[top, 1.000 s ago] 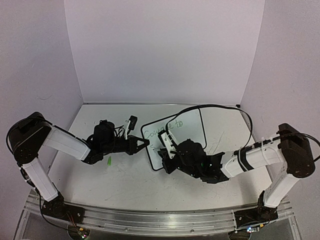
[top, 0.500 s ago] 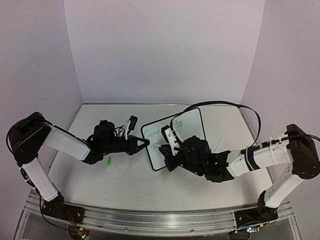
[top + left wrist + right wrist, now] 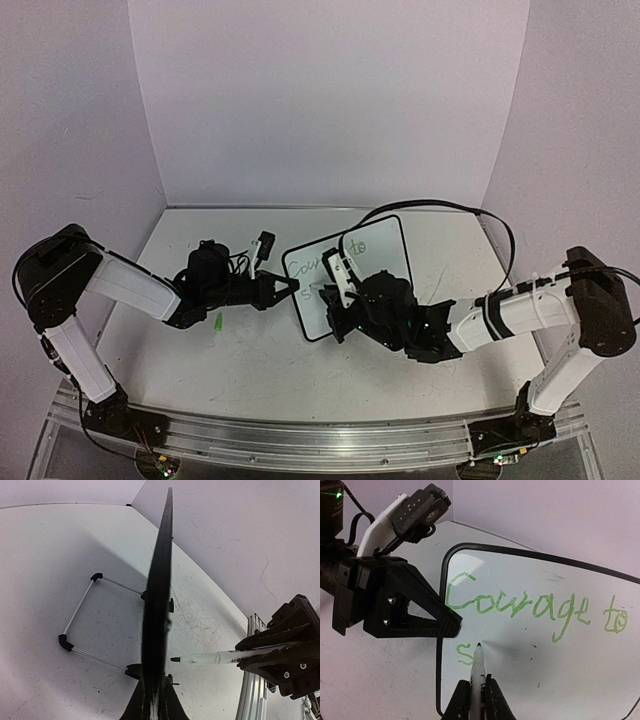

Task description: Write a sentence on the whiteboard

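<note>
Whiteboard (image 3: 385, 255), propped on wire stand (image 3: 80, 620), centre of bench (image 3: 250, 370).
Left edge clamped in left end effector (image 3: 292, 287). Green marker (image 3: 478, 667) clenched in right end effector (image 3: 476, 696), tip at board face beside second line. Sentence (image 3: 520, 605) in green: "Courage to" on top line, lone "s" beneath. Green cap (image 3: 217, 322) loose on bench near left arm.

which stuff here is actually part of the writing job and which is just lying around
In the job:
- whiteboard, its edge clamped in the left gripper
- green sentence on it
- marker held in the right gripper, tip at the board

Lying about:
- small green cap-like piece on the tabletop
- grey scuff marks
</note>
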Motion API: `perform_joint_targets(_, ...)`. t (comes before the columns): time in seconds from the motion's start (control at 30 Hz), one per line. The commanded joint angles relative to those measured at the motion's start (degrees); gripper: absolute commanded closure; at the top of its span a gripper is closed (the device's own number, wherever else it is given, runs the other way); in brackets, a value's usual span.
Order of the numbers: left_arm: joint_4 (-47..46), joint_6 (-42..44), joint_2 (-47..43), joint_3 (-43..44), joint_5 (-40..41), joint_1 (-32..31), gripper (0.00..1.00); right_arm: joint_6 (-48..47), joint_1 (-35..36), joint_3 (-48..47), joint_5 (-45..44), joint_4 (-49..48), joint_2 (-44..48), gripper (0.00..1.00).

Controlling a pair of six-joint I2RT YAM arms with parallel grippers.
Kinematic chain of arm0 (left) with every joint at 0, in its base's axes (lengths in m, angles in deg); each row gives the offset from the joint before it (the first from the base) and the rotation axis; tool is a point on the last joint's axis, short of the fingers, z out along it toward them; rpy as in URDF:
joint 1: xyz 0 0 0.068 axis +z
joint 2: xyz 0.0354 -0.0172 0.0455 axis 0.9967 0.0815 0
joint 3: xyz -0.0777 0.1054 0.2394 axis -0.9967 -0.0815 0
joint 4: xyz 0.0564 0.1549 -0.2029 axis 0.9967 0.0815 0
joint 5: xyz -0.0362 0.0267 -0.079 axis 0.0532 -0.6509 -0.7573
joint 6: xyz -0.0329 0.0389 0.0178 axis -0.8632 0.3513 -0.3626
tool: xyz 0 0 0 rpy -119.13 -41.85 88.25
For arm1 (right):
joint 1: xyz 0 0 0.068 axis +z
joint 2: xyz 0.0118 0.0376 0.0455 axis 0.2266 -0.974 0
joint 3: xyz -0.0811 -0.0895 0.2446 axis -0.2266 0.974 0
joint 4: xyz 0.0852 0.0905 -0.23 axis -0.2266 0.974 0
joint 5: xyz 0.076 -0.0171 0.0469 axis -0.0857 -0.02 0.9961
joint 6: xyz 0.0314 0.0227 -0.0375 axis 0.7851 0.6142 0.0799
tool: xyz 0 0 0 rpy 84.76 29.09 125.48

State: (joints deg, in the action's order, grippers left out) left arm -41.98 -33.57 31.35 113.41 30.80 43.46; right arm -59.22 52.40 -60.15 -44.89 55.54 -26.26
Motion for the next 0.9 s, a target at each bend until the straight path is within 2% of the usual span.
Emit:
perform_joint_targets(0.0, 3.3, 2.8, -0.9, 0.6, 2.3, -0.2, 1.00, -0.9, -0.3, -2.8, -1.4, -1.3, -1.2, 1.00)
perform_joint_targets(0.87, 3.4, 3.2, -0.7, 0.7, 2.3, -0.2, 1.00, 1.6, -0.6, -1.4, -2.2, 1.9, -2.1, 1.00)
